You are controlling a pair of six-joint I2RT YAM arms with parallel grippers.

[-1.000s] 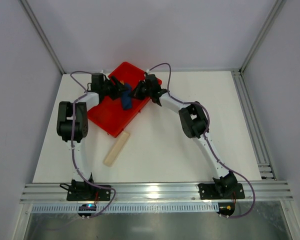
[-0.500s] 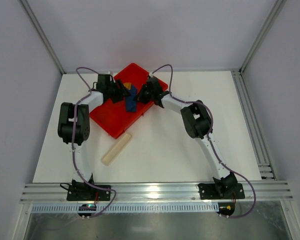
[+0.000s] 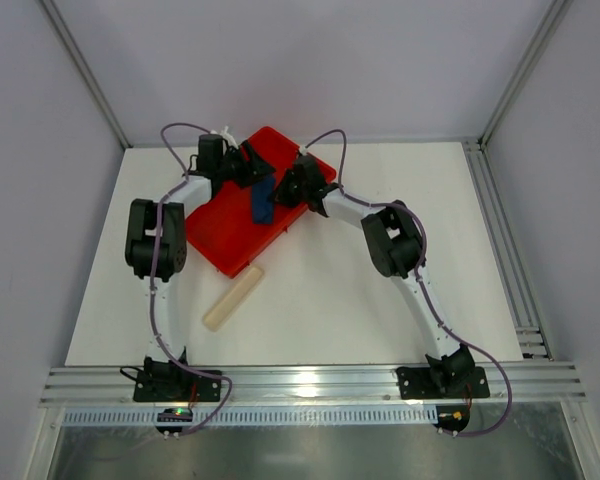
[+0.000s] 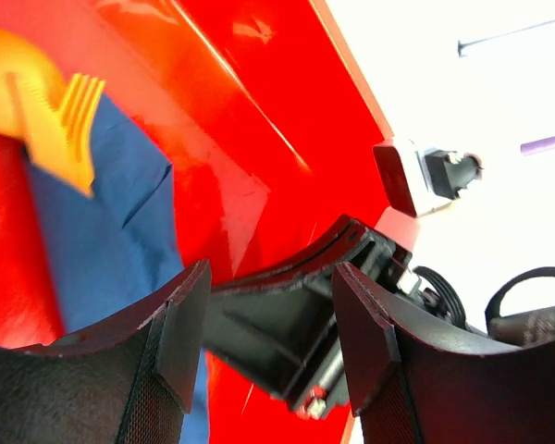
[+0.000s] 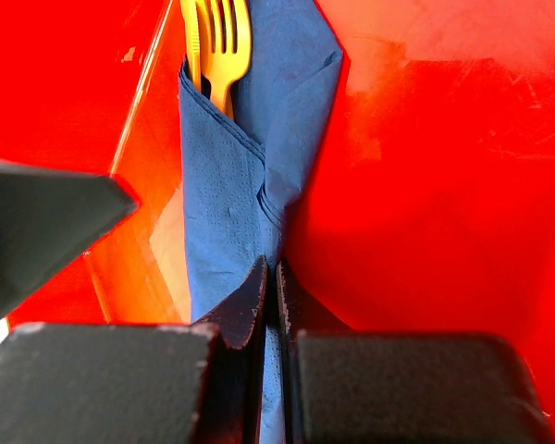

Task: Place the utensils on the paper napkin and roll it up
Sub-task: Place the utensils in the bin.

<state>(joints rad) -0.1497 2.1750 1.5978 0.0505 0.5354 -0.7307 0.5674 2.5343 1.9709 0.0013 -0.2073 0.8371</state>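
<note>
Your white table (image 3: pixel 330 300) filled the cell floor, and both arms reached from its near edge to the far side, where they met over the red tray (image 3: pixel 220 225). The tray sat askew on the left half of the table, one corner pointing towards the back wall. Just off its near corner, a pale beige strip (image 3: pixel 233 298) lay flat on the bare table, close to the tray; you could not tell from above whether the two touched.

The navy napkin (image 3: pixel 263 200) was on the tray near its right-hand edge, folded lengthwise into a narrow band between your two grippers. Whether it rested on the tray floor or was lifted slightly, the views did not settle.

Your right gripper (image 5: pixel 276 277) was clamped on the right-hand long edge of the napkin, about midway along it, its two fingers pressed together with only the blue paper between them. Your left gripper (image 4: pixel 268 277) hung over the tray's far left side with its fingers spread wide and nothing between them.

The orange fork (image 5: pixel 224 37) was tucked inside the fold, its tines poking out of the napkin's far end. A second slim orange piece (image 5: pixel 192 37) lay against it, with too little showing to name it.
</note>
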